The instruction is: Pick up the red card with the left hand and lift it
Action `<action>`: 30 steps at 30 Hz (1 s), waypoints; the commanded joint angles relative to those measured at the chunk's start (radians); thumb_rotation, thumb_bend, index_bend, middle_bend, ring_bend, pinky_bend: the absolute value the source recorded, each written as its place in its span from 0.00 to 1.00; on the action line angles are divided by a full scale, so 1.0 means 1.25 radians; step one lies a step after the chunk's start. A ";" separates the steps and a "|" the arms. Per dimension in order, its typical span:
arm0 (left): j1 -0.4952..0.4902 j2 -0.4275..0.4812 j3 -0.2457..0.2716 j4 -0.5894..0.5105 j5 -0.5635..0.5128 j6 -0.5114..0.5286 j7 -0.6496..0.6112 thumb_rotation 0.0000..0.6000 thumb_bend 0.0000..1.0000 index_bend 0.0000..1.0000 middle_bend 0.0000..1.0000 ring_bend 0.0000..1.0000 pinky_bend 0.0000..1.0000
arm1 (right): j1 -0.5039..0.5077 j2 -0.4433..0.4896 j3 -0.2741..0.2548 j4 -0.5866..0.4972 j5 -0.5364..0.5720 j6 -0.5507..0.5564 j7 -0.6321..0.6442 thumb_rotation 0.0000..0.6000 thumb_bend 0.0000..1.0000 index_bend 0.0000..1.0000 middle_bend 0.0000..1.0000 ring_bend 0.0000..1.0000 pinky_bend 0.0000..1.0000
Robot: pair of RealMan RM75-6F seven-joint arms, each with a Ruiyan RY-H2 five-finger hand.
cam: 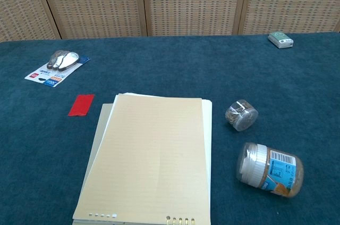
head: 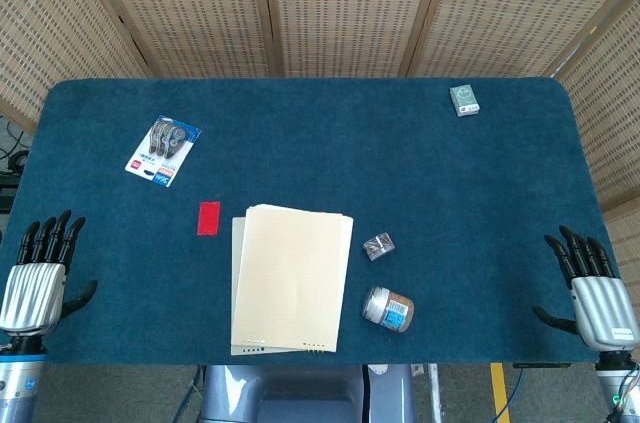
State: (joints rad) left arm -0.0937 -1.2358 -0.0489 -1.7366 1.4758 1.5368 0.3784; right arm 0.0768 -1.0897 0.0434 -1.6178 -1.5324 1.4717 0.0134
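The red card (head: 208,217) (cam: 81,105) lies flat on the blue cloth, just left of the stack of cream paper pads (head: 291,279) (cam: 150,157). My left hand (head: 40,278) hovers over the table's near left corner, fingers apart and holding nothing, well to the left of and nearer than the card. At the near right corner, my right hand (head: 592,286) is likewise spread and empty. Neither hand shows in the chest view.
A blister pack of correction tapes (head: 163,149) (cam: 57,66) lies behind the card. Right of the pads are a small clear box (head: 379,246) (cam: 241,115) and a jar (head: 388,309) (cam: 269,169) on its side. A green box (head: 464,100) (cam: 280,39) sits far right.
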 commanded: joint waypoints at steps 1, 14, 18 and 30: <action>0.001 0.000 0.000 0.001 -0.002 -0.002 0.001 1.00 0.26 0.00 0.00 0.00 0.00 | 0.000 0.001 -0.001 -0.001 -0.002 0.001 0.000 1.00 0.13 0.06 0.00 0.00 0.00; 0.000 0.002 -0.002 -0.005 -0.004 -0.005 0.003 1.00 0.26 0.00 0.00 0.00 0.00 | -0.004 0.002 -0.001 -0.004 -0.007 0.010 -0.001 1.00 0.13 0.06 0.00 0.00 0.00; -0.001 0.002 -0.004 -0.004 -0.007 -0.009 0.001 1.00 0.26 0.00 0.00 0.00 0.00 | -0.004 0.001 -0.001 -0.005 -0.007 0.011 -0.005 1.00 0.13 0.06 0.00 0.00 0.00; -0.002 0.003 -0.006 -0.005 -0.014 -0.013 0.004 1.00 0.26 0.00 0.00 0.00 0.00 | 0.000 0.001 -0.002 -0.004 -0.008 0.004 -0.008 1.00 0.13 0.06 0.00 0.00 0.00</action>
State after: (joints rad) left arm -0.0953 -1.2323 -0.0558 -1.7424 1.4577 1.5204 0.3828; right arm 0.0761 -1.0888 0.0411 -1.6229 -1.5429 1.4775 0.0032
